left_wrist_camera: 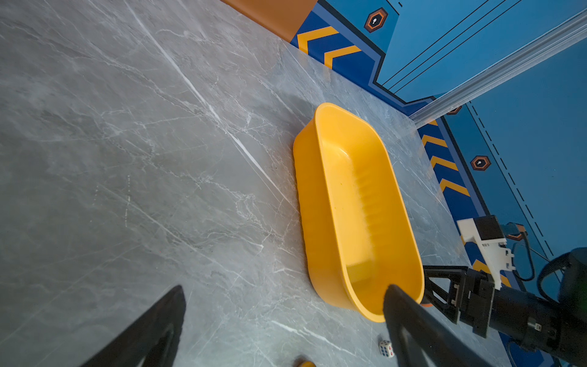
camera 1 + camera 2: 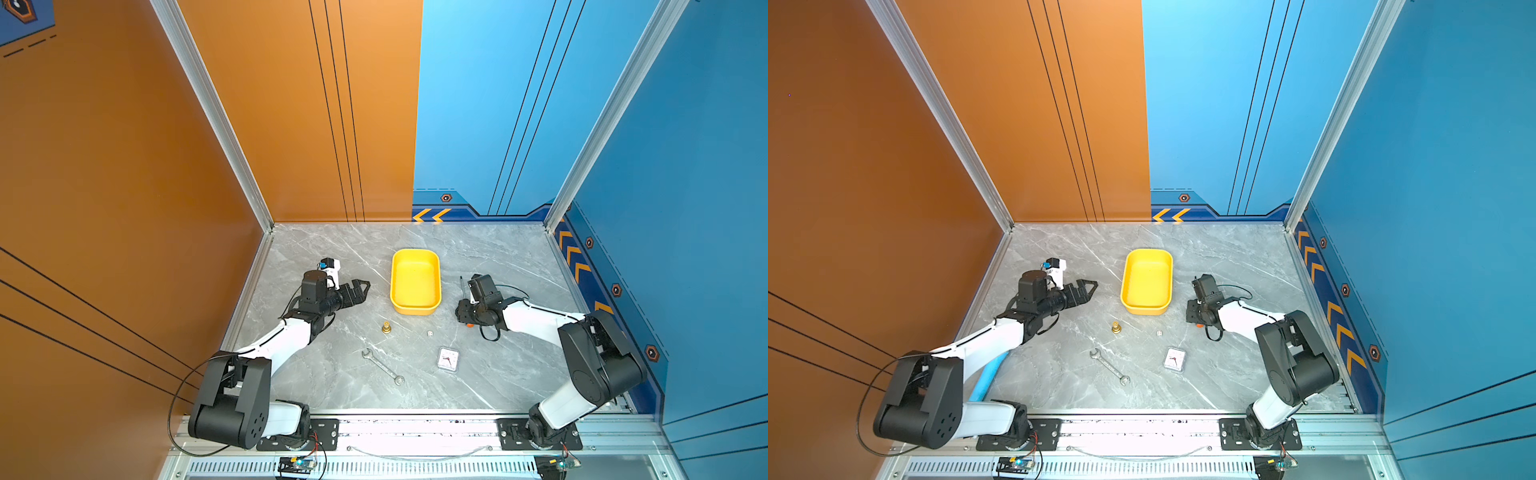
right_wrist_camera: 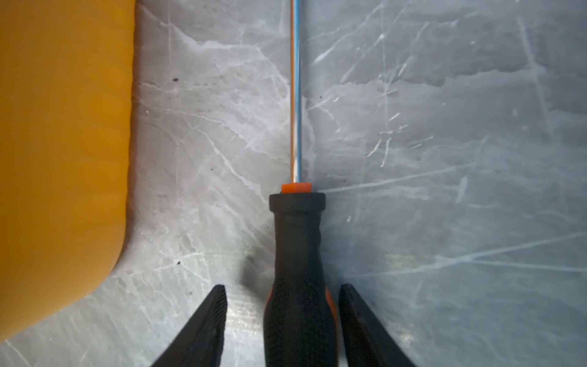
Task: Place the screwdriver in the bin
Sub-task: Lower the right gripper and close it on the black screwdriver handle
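Note:
The screwdriver [image 3: 298,254] lies flat on the grey table to the right of the bin [image 2: 415,309], its thin shaft [image 2: 461,286] pointing toward the back wall. My right gripper [image 3: 282,290] reaches down over its black handle. One finger stands on each side of the handle, and table shows between the handle and each finger, so the gripper is open. In both top views the wrist hides most of the handle; the orange end cap [image 2: 1200,325] peeks out. The yellow bin [image 1: 314,222] holds nothing. My left gripper [image 2: 365,293] hovers open, left of the bin.
A silver wrench [image 2: 382,366], a small square clock [image 2: 448,359], a white die [image 2: 430,333] and a brass piece [image 2: 386,327] lie on the table in front of the bin. The bin's side wall [image 3: 63,127] is close beside the screwdriver.

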Robot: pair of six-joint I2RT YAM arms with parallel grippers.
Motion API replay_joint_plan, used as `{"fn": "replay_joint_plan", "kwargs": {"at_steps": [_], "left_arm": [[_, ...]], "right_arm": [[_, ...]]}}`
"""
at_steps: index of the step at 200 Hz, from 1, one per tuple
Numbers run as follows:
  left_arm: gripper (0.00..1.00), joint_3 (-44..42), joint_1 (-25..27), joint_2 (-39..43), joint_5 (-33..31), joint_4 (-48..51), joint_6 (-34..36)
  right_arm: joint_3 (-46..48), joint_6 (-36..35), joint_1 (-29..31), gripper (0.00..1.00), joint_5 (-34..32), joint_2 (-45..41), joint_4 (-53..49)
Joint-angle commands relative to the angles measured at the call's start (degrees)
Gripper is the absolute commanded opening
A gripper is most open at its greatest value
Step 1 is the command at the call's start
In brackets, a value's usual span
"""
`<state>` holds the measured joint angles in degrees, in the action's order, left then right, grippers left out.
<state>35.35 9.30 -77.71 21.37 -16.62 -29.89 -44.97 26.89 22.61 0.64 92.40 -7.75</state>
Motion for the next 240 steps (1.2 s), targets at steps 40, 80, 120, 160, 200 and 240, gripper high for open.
{"fn": "replay_joint_plan", "kwargs": {"at_steps": [40,80,120,160,200,240], "left_arm": [[0.98,0.77,-0.66,-1.3,3.03,1.43,-0.87],[0.98,1.13,-0.69,-1.52,3.76,1.43,-0.87],[0.98,1.27,-0.83,-1.58,4.29,1.49,-0.99],[0.98,1.21,-0.89,-1.65,4.63,1.45,-1.16],[0.98,1.23,-0.89,-1.56,4.31,1.37,-1.14],[0.98,0.96,-0.92,-1.39,4.62,1.38,-1.05]], "right_arm": [[-1.23,-0.18,0.64,0.42,-1.88,1.82,-4.11],[-1.34,-0.28,0.66,0.35,-1.44,2.2,-4.36],[-1.74,-0.26,0.59,0.24,-0.83,2.77,-4.63],[-1.96,-0.7,0.59,0.14,0.26,2.76,-4.81],[-0.36,1.36,-0.77,0.12,7.08,0.46,-0.6],[1.08,4.4,-2.54,0.09,9.11,-2.92,1.52]]}}
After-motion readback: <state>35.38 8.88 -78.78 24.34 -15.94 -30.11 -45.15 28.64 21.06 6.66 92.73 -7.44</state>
